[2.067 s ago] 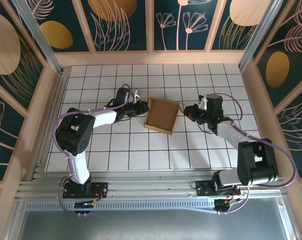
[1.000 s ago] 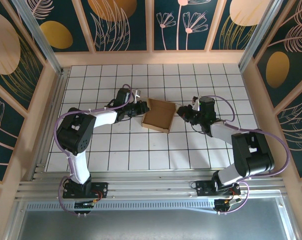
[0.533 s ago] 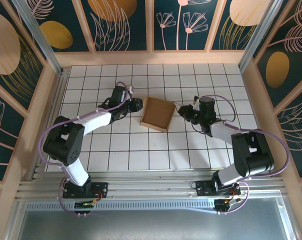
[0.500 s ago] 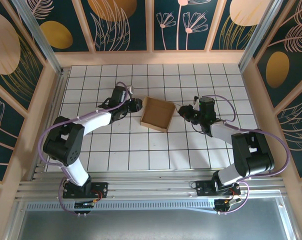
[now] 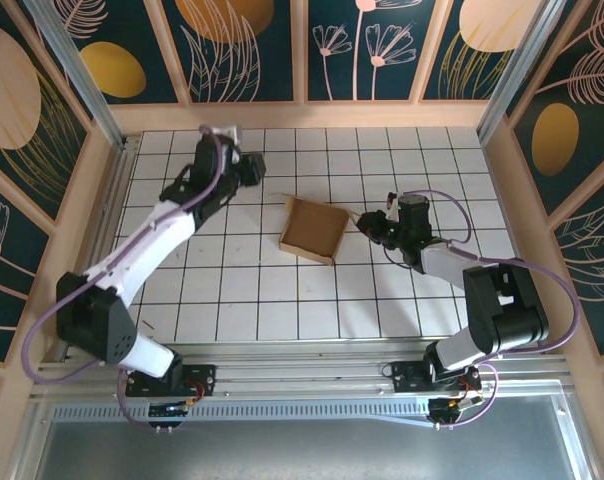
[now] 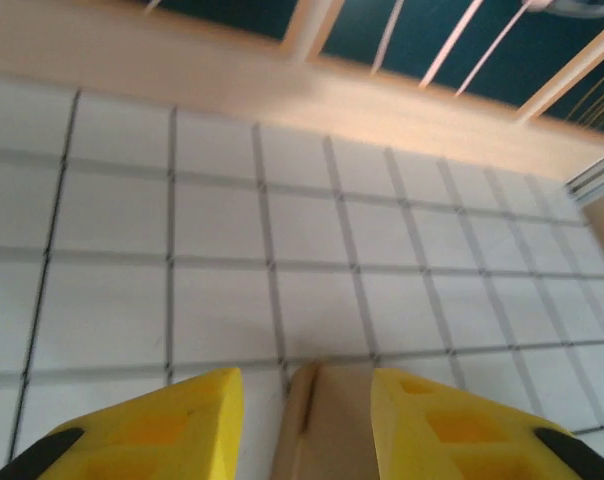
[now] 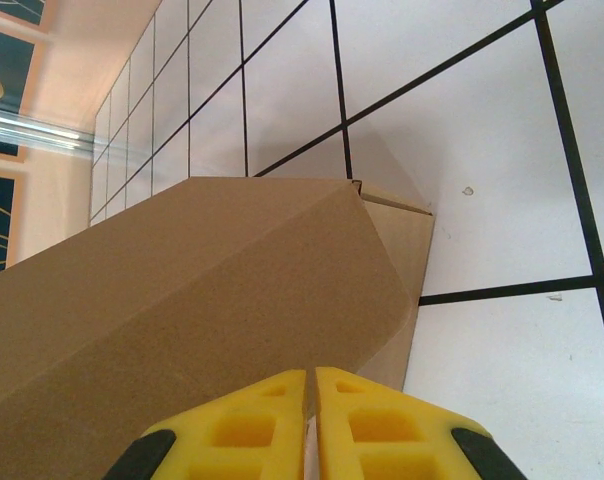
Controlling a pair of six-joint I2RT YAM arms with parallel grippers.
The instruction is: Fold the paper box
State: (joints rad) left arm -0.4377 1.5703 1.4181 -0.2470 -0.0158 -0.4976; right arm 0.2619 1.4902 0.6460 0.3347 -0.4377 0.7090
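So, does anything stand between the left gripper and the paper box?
Nothing visible does. Only bare table lies between the left gripper, whose fingers are apart, and the left wall of the paper box. The right gripper, shut, sits at the box's opposite side, out of that path.

White black-gridded tabletop [image 5: 282, 300], light wooden border [image 5: 312, 115], dark teal wall panels [image 5: 262, 50] with gold ovals and pink plant outlines, silver metal rails [image 5: 302, 378] at near edge
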